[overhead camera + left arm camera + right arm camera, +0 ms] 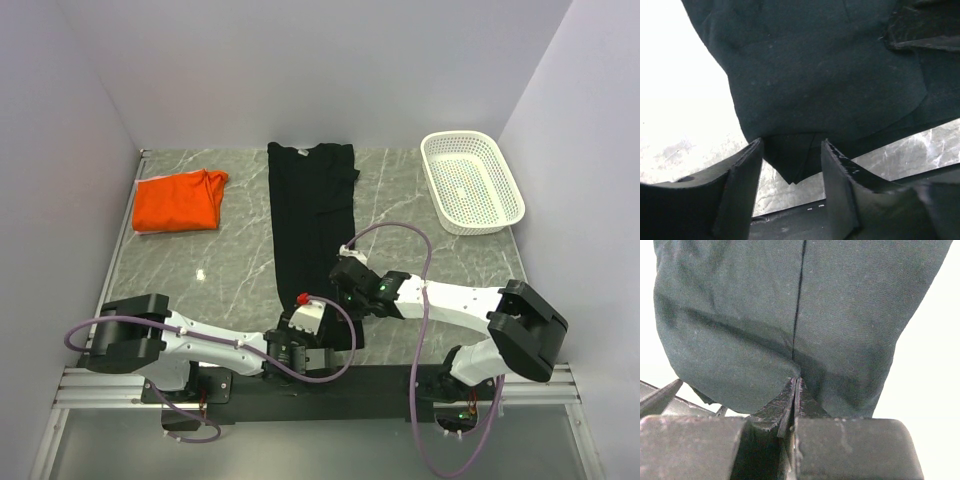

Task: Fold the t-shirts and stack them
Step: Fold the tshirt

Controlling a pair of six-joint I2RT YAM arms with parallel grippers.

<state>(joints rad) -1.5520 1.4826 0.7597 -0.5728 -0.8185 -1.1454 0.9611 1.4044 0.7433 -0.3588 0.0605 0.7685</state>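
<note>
The black t-shirt (310,210) lies as a long narrow strip down the middle of the table, collar end at the far side. The orange t-shirt (178,201) lies folded at the far left. My left gripper (298,345) is at the black shirt's near hem. In the left wrist view it (792,150) is open, with a corner of the black cloth (790,167) hanging between its fingers. My right gripper (345,272) is near the middle of the strip's width. In the right wrist view it (796,384) is shut on a pinch of the black cloth (740,330).
A white mesh basket (497,190) stands at the far right. Bare marble table (220,275) lies between the two shirts. Walls close the table on the left, back and right. The arms' bases and cables are along the near edge.
</note>
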